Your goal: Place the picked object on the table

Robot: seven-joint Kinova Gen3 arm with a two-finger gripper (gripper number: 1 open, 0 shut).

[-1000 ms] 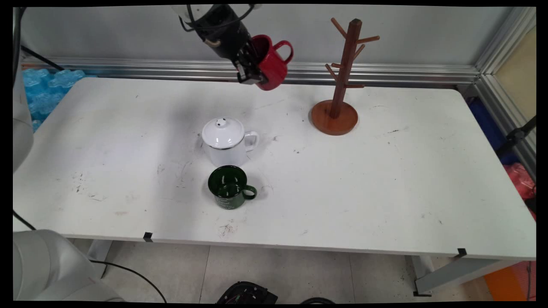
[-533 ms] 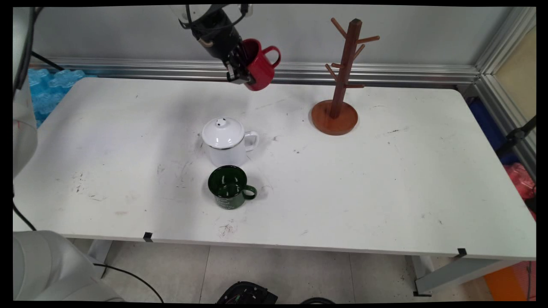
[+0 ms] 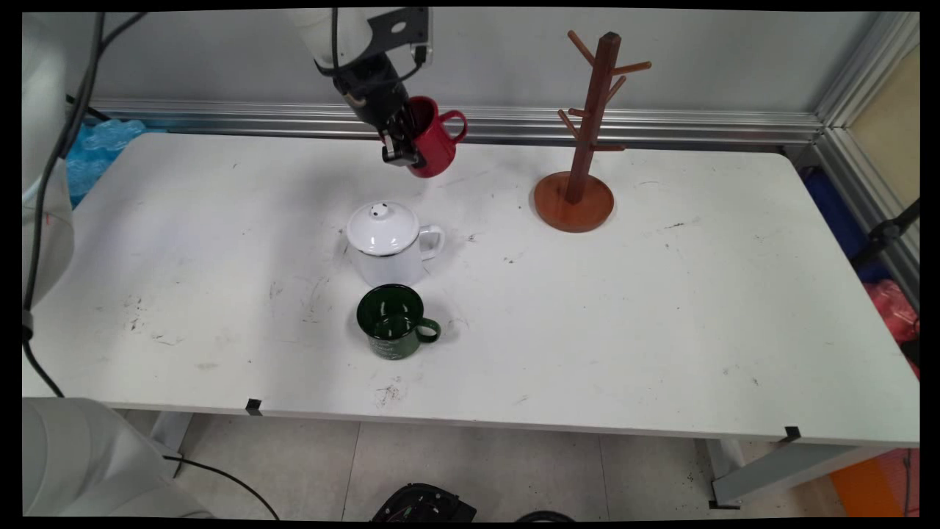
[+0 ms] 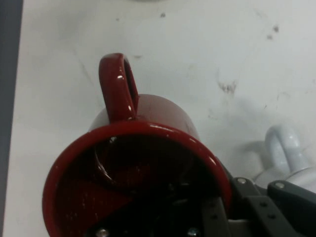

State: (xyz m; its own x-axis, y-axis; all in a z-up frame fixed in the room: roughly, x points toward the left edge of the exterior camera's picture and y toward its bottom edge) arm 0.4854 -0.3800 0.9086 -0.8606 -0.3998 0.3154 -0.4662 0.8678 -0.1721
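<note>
table [image 3: 661, 308] – white, scuffed | rack [image 3: 584, 132] – wooden, far right of middle, bare pegs | teapot [image 3: 387, 242] – white, mid table, green mug [image 3: 395, 321] just in front | gripper [image 3: 404, 150] – clamped on red mug's [image 3: 433, 139] rim, holding it tilted above table's far side, handle toward rack

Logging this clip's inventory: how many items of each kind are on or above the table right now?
Mugs: 2, red mug held in the end effector, green mug
Lidded white pot: 1
Wooden mug tree: 1
Total: 4
</note>
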